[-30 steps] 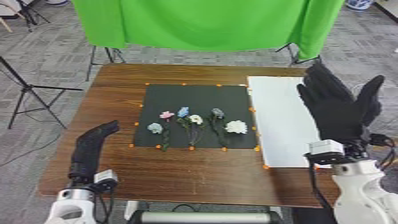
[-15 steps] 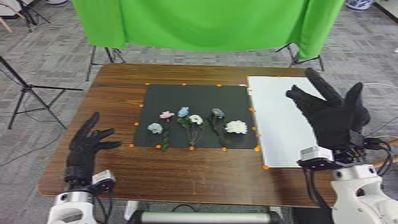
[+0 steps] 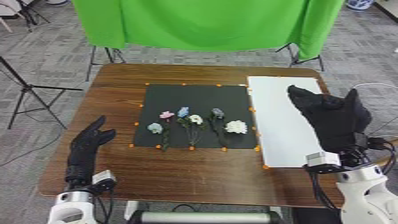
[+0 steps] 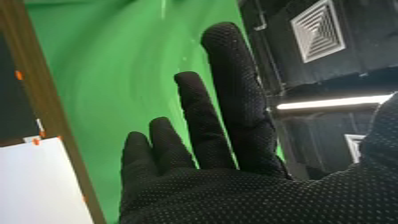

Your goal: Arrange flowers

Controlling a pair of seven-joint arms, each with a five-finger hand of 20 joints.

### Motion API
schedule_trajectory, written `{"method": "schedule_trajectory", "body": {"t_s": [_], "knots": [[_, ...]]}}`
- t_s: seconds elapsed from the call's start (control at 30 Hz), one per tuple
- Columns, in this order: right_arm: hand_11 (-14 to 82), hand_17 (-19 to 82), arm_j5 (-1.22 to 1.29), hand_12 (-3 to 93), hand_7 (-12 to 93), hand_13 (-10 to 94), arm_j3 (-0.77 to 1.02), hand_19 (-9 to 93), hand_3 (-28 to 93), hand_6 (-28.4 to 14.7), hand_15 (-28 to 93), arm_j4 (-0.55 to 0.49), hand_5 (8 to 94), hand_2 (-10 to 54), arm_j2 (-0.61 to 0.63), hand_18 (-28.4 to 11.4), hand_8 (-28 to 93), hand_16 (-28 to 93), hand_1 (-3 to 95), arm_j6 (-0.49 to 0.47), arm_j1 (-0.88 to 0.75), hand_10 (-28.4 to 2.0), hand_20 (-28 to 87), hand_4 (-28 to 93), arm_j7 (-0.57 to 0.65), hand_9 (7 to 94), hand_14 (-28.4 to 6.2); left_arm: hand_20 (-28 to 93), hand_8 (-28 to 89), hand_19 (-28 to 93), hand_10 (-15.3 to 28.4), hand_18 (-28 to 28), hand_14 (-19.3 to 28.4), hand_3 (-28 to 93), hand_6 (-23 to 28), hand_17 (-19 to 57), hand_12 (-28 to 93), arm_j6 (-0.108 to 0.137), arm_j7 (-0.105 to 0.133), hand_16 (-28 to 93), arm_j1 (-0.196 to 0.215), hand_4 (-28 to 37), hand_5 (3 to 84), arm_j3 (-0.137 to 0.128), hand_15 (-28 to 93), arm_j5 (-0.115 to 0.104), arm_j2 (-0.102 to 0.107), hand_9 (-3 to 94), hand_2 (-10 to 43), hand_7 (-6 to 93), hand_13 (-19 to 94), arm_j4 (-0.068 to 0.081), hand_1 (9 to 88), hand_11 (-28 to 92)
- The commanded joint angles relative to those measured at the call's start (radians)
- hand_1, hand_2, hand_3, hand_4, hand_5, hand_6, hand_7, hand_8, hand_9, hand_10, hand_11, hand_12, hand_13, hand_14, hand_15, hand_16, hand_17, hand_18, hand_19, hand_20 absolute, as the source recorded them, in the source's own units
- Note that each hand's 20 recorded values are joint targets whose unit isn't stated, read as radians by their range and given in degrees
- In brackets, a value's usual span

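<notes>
Over the camera on the right arm I see my right hand [image 3: 335, 122] in its black glove, fingers straight and a little apart, palm dotted with fine grip points, the thumb's side running out past the view's edge. Beyond the fingers I have a green cloth [image 4: 107, 75], and off the little-finger side the brown edge of the surface [image 4: 28, 57], with a white sheet [image 4: 40, 185], a black mat [image 4: 7, 100] and small orange markers [image 4: 19, 75]. Past the forefinger, on the thumb's side, are a dark ceiling [image 4: 378, 50], a bright light strip [image 4: 333, 102] and square vents [image 4: 317, 31].
</notes>
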Motion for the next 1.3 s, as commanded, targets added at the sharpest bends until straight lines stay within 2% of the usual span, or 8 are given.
{"method": "schedule_trajectory", "body": {"t_s": [0.03,0.3,0.53,0.73,0.83,1.07,1.2,1.3], "knots": [[6.1,3,0.026,13.5,23,17,-0.03,1,76,-2.2,-5,-0.002,69.7,-2.7,-0.003,-8.6,-9,22,4.1,0.049,-0.014,-14.3,21,-18,0.016,48.1,-14.6,15,-9,7,12.1,9.8,15.3,72,-0.3,5.5,12,0.091,0.044,-5,-0.005,-28.2,51.6,0.047,21,-0.011,0.001,57.4,-3.7,16.9,46,0.003,26.2,20],[5.6,2,0.009,16.4,12,18,-0.037,5,76,-0.8,-2,0.001,50.5,-9.4,-0.017,-11.7,-6,25,9.0,0.05,-0.024,-14.6,22,-16,-0.007,44.1,-17.0,26,-8,22,13.3,15.2,15.7,67,0.5,15.7,17,0.016,0.005,-1,0.006,-26.9,58.5,0.021,88,0.03,-0.009,74.3,-0.4,16.9,76,0.006,29.0,29],[6.4,3,-0.077,17.9,58,18,-0.026,6,80,-1.0,-3,-0.019,64.1,-9.5,-0.025,-9.6,-16,29,15.6,0.108,-0.025,-13.4,23,-20,0.002,48.2,-16.8,29,-7,25,12.9,16.6,19.6,66,-0.1,16.6,30,-0.045,-0.01,-2,0.004,-25.9,69.0,-0.001,93,0.031,-0.024,77.9,1.2,40.9,78,0.0,30.7,81],[7.1,10,-0.001,18.4,57,28,-0.045,5,80,-1.5,4,-0.012,65.2,-9.5,-0.013,-10.5,-18,29,16.4,0.137,-0.027,-14.1,26,-20,0.003,51.8,-16.6,30,-6,27,13.2,16.8,18.6,66,-1.1,16.5,32,-0.088,-0.022,-1,0.002,-25.4,67.4,-0.003,88,0.037,-0.032,79.8,1.7,70.1,78,0.003,31.0,85],[7.1,14,-0.101,18.6,40,32,-0.018,8,79,0.0,8,-0.019,63.3,-9.5,-0.029,-14.4,-14,28,16.9,0.1,-0.031,-14.2,28,-19,0.049,52.1,-15.9,32,-1,29,13.2,17.3,17.8,65,-1.2,18.3,32,-0.233,-0.072,-1,0.005,-25.9,69.1,-0.043,90,0.102,-0.042,81.7,2.4,72.7,79,0.007,31.5,87],[8.2,22,-0.163,19.6,24,48,-0.07,55,71,-0.9,40,-0.013,54.8,-9.5,-0.006,-18.4,-9,27,20.6,0.196,-0.023,-14.5,53,-26,0.038,52.0,-15.1,33,-3,44,12.3,19.7,17.0,64,-0.3,25.5,33,-0.301,-0.106,6,-0.016,-25.2,69.2,-0.037,93,0.199,-0.05,82.9,4.0,73.5,82,0.009,32.4,87],[11.9,13,-0.078,20.9,21,45,-0.093,54,65,-1.7,62,-0.017,59.0,-5.7,-0.009,-19.7,-9,27,8.9,0.332,-0.022,-16.0,59,-28,-0.003,56.8,-17.8,11,-9,86,11.4,24.7,13.8,64,0.0,38.6,35,-0.155,-0.056,18,-0.045,-24.1,68.3,0.025,93,0.275,-0.03,82.5,3.9,74.4,88,0.011,32.1,86],[11.2,12,-0.24,20.7,23,44,-0.057,41,69,-1.7,48,-0.006,65.8,-6.2,0.002,-16.6,-9,26,2.7,0.266,-0.013,-16.5,47,-28,0.027,58.9,-16.6,22,-12,93,11.1,25.1,11.1,63,0.5,41.5,33,-0.031,0.002,20,-0.056,-22.7,66.6,0.06,93,0.218,-0.021,79.6,1.8,69.9,86,0.01,32.1,79]]}}
